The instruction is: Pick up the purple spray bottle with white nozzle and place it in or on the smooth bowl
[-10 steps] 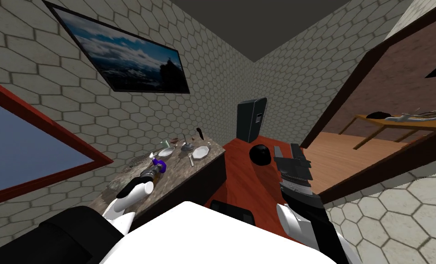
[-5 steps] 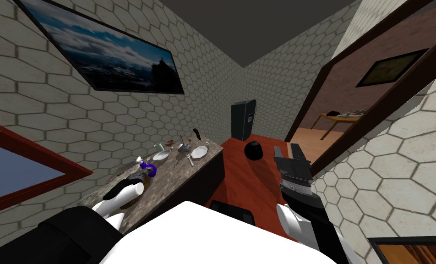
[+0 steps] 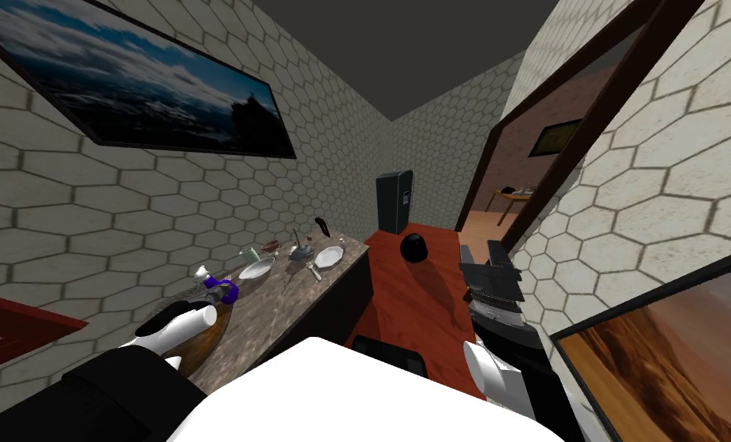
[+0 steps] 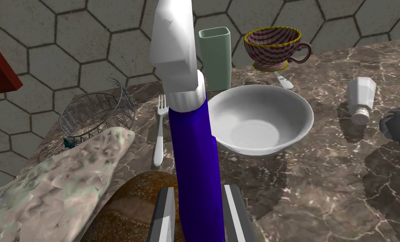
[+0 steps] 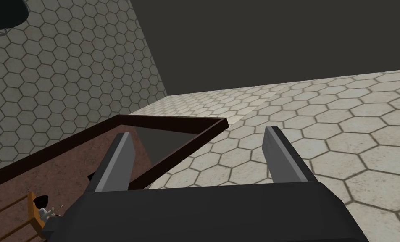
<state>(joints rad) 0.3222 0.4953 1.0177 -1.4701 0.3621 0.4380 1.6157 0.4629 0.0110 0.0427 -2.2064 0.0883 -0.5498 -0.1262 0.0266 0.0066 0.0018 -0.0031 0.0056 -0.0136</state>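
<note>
head: left pincer [image 3: 215,298] grips purple spray bottle [image 3: 226,291] near worktop [image 3: 302,295] wall edge; right pincer [image 3: 494,257] idle off worktop | left wrist: fingers clamp spray bottle sides, upright; step=carry; next=over white bowl [image 4: 258,119], lower, release; green cup [image 4: 215,56] and fork [image 4: 159,134] flank bowl | right wrist: fingers apart, empty

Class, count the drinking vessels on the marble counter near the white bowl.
2: a green tumbler just behind the white bowl, partly behind the spray bottle; a striped teacup beside it. More may be hidden.
</note>
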